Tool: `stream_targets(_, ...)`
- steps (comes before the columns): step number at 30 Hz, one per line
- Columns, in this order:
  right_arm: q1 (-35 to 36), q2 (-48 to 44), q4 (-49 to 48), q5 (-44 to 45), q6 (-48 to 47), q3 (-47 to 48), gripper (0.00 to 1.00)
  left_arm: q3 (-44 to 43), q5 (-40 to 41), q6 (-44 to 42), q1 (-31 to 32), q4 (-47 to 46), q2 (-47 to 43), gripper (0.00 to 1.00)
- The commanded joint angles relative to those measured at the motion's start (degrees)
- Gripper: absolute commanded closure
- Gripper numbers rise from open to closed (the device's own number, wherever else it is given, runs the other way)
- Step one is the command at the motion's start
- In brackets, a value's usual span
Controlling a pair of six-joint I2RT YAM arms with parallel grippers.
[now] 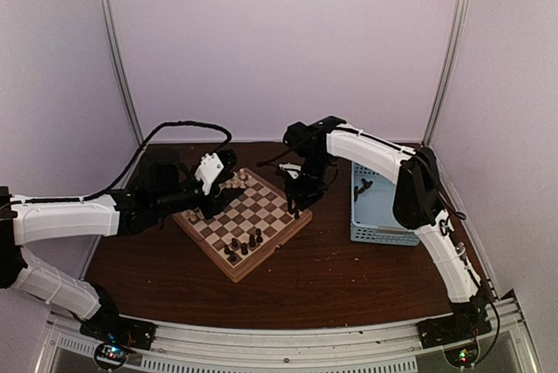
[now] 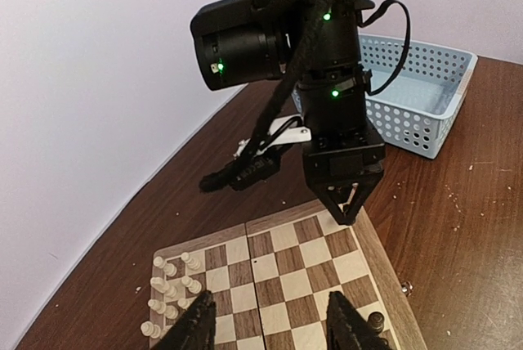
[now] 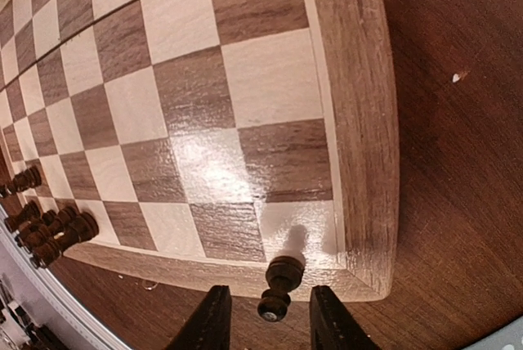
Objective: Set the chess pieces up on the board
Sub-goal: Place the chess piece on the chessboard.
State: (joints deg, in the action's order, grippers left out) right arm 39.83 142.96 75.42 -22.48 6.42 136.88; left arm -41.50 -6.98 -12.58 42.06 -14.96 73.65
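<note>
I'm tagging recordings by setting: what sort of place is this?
Probably a robot test cell: plain white walls on aluminium posts enclose a dark table with two arms, a chessboard and a blue basket.

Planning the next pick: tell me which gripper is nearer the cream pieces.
Left. The left gripper hovers just beside the cream pieces; the right gripper is across the board, over a far corner.

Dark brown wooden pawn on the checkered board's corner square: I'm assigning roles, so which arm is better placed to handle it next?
Right. The right tool straddles the dark brown wooden pawn, fingers apart. The left tool hangs open across the checkered wooden board, beside the cream wooden pieces.
</note>
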Motion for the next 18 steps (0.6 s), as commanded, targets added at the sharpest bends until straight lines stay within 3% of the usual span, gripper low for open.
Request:
stream_targets(1, -0.2, -4.7, -4.2, 0.9, 0.1, -2.6, 0.61, -0.1, 0.3, -0.6, 0.1, -1.6, -0.1, 0.53)
stream_targets(6, -0.8, -9.4, -8.9, 0.3, 0.3, -6.8, 0.6, -2.7, 7.7, 6.4, 0.0, 1.7, 0.7, 0.45)
stream_targets(8, -0.9, -13.6, -13.2, 1.7, 0.6, -11.0, 0.58, -4.6, 9.7, 9.5, 0.0, 4.6, 0.6, 0.31)
stream_targets(10, -1.0, -18.6, -19.6, 3.6, 0.6, -18.1, 0.56, -6.0, 10.9, 12.2, 0.0, 7.4, 0.7, 0.04)
stream_targets(14, -2.0, -29.4, -33.0, 10.4, 0.1, -33.0, 0.54, -7.9, 9.5, 16.4, -0.1, 10.4, 2.2, 0.02)
stream_targets(18, -2.8, -39.8, -49.8, 15.8, -1.0, -50.0, 0.54, -10.5, 2.0, 17.9, -0.1, 12.1, 4.2, 0.02)
